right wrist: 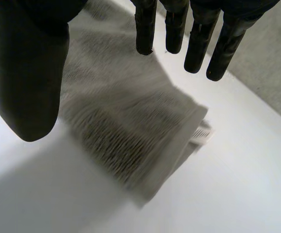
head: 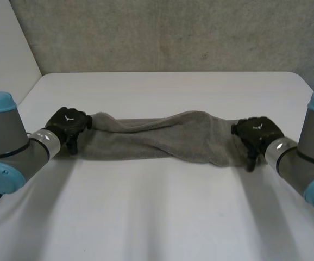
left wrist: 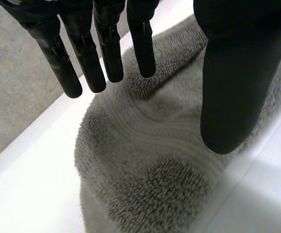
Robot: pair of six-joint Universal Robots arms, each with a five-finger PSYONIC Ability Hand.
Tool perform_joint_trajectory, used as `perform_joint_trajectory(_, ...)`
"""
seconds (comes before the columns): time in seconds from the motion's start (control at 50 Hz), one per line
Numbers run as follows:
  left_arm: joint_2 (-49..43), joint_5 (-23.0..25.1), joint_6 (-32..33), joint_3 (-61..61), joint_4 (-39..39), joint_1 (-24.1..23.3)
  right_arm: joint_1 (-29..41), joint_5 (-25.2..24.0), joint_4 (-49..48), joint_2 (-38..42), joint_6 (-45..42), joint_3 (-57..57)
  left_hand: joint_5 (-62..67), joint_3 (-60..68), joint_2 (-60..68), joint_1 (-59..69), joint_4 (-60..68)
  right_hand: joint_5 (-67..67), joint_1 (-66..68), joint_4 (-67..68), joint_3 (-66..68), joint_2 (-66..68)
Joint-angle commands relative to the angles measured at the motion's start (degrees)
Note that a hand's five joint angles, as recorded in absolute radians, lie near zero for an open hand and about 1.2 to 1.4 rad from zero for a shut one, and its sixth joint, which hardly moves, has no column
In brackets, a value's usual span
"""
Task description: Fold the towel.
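Towel (head: 157, 136) lay across the middle of the white table (head: 162, 212) as a long grey band, stretched between the two hands. The left hand (head: 67, 124) sat at the band's left end, at the tip of a bent left arm (head: 10, 141). The right hand (head: 257, 133) sat at the right end, with the right arm (head: 309, 157) bent the same way.

In the left wrist view the fingers (left wrist: 106, 53) hung straight and side by side, well apart from the thumb (left wrist: 237, 87). The rounded towel end (left wrist: 150, 165) lay below the gap between them, and nothing was clamped. In the right wrist view the fingers (right wrist: 199, 43) were likewise straight, with the thumb (right wrist: 26, 82) set wide of them. The squared towel end (right wrist: 131, 131) lay flat on the table under that gap, unheld. Whether either hand touched the cloth I could not tell.

The cloth was thick ribbed terry, doubled lengthwise, with soft wrinkles and a raised hump right of centre. A small white label (right wrist: 201, 133) stuck out at the right end's corner.
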Motion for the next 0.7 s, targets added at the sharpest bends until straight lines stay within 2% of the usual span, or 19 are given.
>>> perform_joint_trajectory(0.02,-0.5,-0.2,4.4,-1.5,2.2,0.0,-0.2,0.4,-3.0,4.4,-1.3,0.8,3.7,3.7,3.7,3.7,3.7,4.9,5.5,6.1,6.2,6.7)
perform_joint_trajectory(0.04,-0.5,-0.2,4.4,-1.5,2.2,0.0,-0.2,0.4,-3.0,4.4,-1.3,0.8,3.7,3.7,3.7,3.7,3.7,4.9,5.5,6.2,6.2,6.7)
perform_joint_trajectory(0.1,-0.6,-0.2,4.4,-1.6,2.4,0.0,-0.8,0.7,-6.2,6.4,-2.7,0.4,2.7,2.7,2.7,2.6,2.7,22.5,23.1,23.8,23.8,24.3)
perform_joint_trajectory(0.12,-0.6,-0.2,4.4,-1.6,2.4,0.0,-0.8,0.7,-6.2,6.4,-2.7,0.4,2.7,2.7,2.7,2.6,2.7,22.6,23.2,23.8,23.9,24.3)
perform_joint_trajectory(0.14,-0.7,-0.2,4.5,-1.6,2.4,0.0,-1.7,1.0,-6.6,6.8,-3.9,0.1,2.6,2.6,2.6,2.5,2.6,42.6,43.2,43.8,43.9,44.3)
perform_joint_trajectory(0.16,-0.7,-0.2,4.5,-1.7,2.4,0.0,-2.6,1.5,-7.0,6.8,-5.2,0.1,2.4,2.4,2.4,2.3,2.4,52.1,52.7,53.3,53.4,53.9)
perform_joint_trajectory(0.24,-0.7,-0.2,4.4,-1.9,2.4,0.0,-4.8,3.1,-7.2,6.4,-7.6,0.0,2.2,2.2,2.2,2.1,2.2,61.0,61.6,62.3,62.3,62.8)
perform_joint_trajectory(0.32,-0.7,-0.3,4.4,-2.1,2.4,0.0,-7.6,6.0,-7.7,5.9,-9.9,0.3,2.6,2.6,2.6,2.5,2.6,61.0,61.7,62.3,62.3,62.8)
perform_joint_trajectory(0.46,-0.5,-0.3,4.4,-2.9,2.4,-0.1,-7.6,5.9,-8.5,5.7,-9.5,1.7,3.6,3.6,3.6,3.5,3.6,61.0,61.7,62.3,62.3,62.8)
perform_joint_trajectory(0.48,-0.5,-0.3,4.4,-2.9,2.4,-0.1,-7.4,5.9,-8.8,5.8,-9.5,2.0,3.6,3.6,3.6,3.5,3.6,47.4,48.1,48.7,48.7,49.2)
perform_joint_trajectory(0.5,-0.4,-0.3,4.4,-3.0,2.4,-0.2,-7.4,5.9,-8.8,5.8,-9.5,2.0,3.6,3.6,3.6,3.5,3.6,47.3,47.9,48.6,48.6,49.1)
perform_joint_trajectory(0.52,-0.4,-0.3,4.4,-3.0,2.4,-0.2,-7.3,5.9,-9.2,5.8,-9.5,2.2,3.6,3.6,3.6,3.5,3.6,34.3,34.9,35.6,35.6,36.1)
perform_joint_trajectory(0.6,-0.2,-0.3,4.4,-3.6,2.4,-0.9,-7.2,5.9,-9.3,5.8,-10.0,2.6,3.6,3.6,3.6,3.5,3.6,26.5,27.1,27.7,27.8,28.2)
perform_joint_trajectory(0.7,0.4,-0.4,4.0,-3.6,2.4,-1.4,-7.2,5.9,-9.4,5.8,-10.1,2.7,4.2,4.2,4.2,4.2,4.2,25.1,25.7,26.4,26.4,26.9)
